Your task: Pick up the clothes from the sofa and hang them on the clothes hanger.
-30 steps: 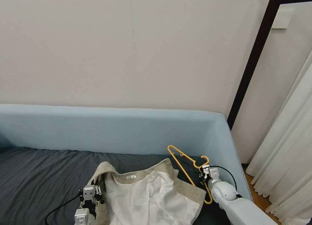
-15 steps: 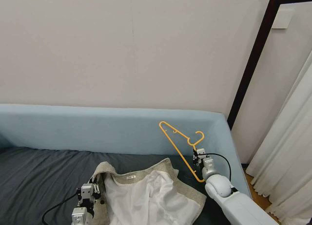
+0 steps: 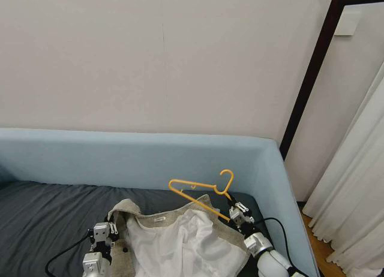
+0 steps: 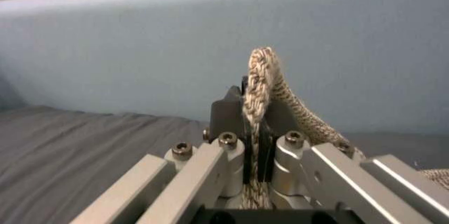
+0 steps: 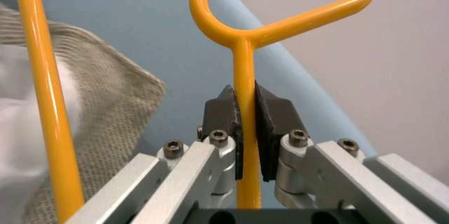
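Observation:
A beige woven jacket (image 3: 225, 238) with white lining lies open on the sofa's dark grey seat (image 3: 42, 217). My left gripper (image 3: 105, 229) is at the jacket's left front edge. The left wrist view shows this gripper (image 4: 254, 109) shut on that woven edge (image 4: 262, 71), which stands up between the fingers. My right gripper (image 3: 237, 212) holds an orange plastic hanger (image 3: 195, 192) just above the jacket's right shoulder, with the hook up. In the right wrist view the gripper (image 5: 245, 112) is shut on the hanger's right shoulder next to the hook, with the jacket (image 5: 105, 103) beside it.
The light blue sofa back (image 3: 120, 157) runs behind the jacket and its right arm (image 3: 282, 187) rises beside my right gripper. A dark post (image 3: 309, 73) and white curtains (image 3: 354, 205) stand to the right. A black cable (image 3: 60, 259) trails on the seat.
My right gripper has carried the hanger left and up, from beside the sofa arm to over the jacket's right shoulder. The left gripper has shifted slightly left, still holding the jacket's edge.

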You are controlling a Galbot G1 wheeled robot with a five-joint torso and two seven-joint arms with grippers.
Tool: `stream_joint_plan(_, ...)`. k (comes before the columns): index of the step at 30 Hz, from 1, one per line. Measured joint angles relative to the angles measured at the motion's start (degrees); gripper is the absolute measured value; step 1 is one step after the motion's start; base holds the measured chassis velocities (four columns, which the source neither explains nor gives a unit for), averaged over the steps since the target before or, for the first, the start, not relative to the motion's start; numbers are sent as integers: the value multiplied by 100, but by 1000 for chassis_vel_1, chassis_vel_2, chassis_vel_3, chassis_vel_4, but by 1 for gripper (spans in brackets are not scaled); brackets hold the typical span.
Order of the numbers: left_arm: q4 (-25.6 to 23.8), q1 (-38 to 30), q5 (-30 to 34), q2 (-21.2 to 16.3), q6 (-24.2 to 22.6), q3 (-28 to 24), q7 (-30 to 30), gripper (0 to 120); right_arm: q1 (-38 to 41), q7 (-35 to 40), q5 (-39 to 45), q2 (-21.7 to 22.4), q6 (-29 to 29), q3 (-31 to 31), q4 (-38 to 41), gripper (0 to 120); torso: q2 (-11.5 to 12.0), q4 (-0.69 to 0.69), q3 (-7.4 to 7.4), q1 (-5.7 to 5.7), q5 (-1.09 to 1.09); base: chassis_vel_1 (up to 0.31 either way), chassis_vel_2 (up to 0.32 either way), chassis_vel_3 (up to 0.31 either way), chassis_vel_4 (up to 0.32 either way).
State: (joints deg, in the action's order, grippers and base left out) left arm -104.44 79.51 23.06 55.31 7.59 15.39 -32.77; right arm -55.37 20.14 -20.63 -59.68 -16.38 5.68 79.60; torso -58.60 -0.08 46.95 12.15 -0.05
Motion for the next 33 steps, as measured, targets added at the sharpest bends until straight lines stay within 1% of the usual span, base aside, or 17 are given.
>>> stream_joint_plan(1,-37,38,1,-25,-6,1,0,1,-97,87,-347,-16,-110,-8,0,5,0,1,0,0,-1,0,0,0,0)
stream_joint_plan(3,-86,104,-16,-37,-7,0,0,1,-217,170,-674,-45,-166,24,16,5,0,1,0,0,0,0,0,0,0)
stream_joint_plan(6,-148,158,-29,-29,-23,-2,-1,1,-333,231,-894,-71,-197,89,82,5,-1,2,0,0,-1,0,0,0,0)
stream_joint_plan(9,-319,295,-42,9,-53,5,-42,1,-529,274,-1039,-94,-178,310,187,5,0,1,0,0,-1,0,0,0,0)
stream_joint_plan(16,-451,452,-91,59,-65,-38,-78,1,-580,303,-1073,-181,-109,511,185,5,-1,2,0,0,0,0,0,0,0)
stream_joint_plan(19,-572,500,-137,140,-128,-162,-93,1,-514,369,-917,-379,79,722,24,5,0,1,0,0,0,0,0,0,0)
stream_joint_plan(20,-572,500,-137,140,-128,-162,-93,1,-514,369,-917,-379,79,722,24,5,0,1,0,0,0,0,0,0,0)
stream_joint_plan(22,-726,581,-168,161,-171,-231,-102,1,-360,448,-664,-585,282,872,-155,5,0,1,0,0,-1,0,0,0,0)
stream_joint_plan(24,-864,636,-170,42,-180,-283,-87,1,-141,468,-405,-693,449,1078,-254,5,-1,2,0,0,0,0,0,0,0)
stream_joint_plan(26,-889,615,-164,-23,-180,-319,-56,1,-59,467,-360,-723,478,1143,-279,5,0,2,1,0,0,0,0,0,0)
stream_joint_plan(30,-1003,304,-38,-412,-218,-791,88,1,279,465,-199,-815,571,1418,-391,5,0,0,1,0,-1,0,0,0,0)
stream_joint_plan(31,-1003,304,-38,-412,-218,-791,88,1,279,465,-199,-815,571,1418,-391,5,0,0,1,0,-1,0,0,0,0)
stream_joint_plan(33,-1050,204,13,-579,-262,-1005,109,1,300,457,-138,-856,592,1435,-399,5,0,1,1,0,-1,0,0,0,0)
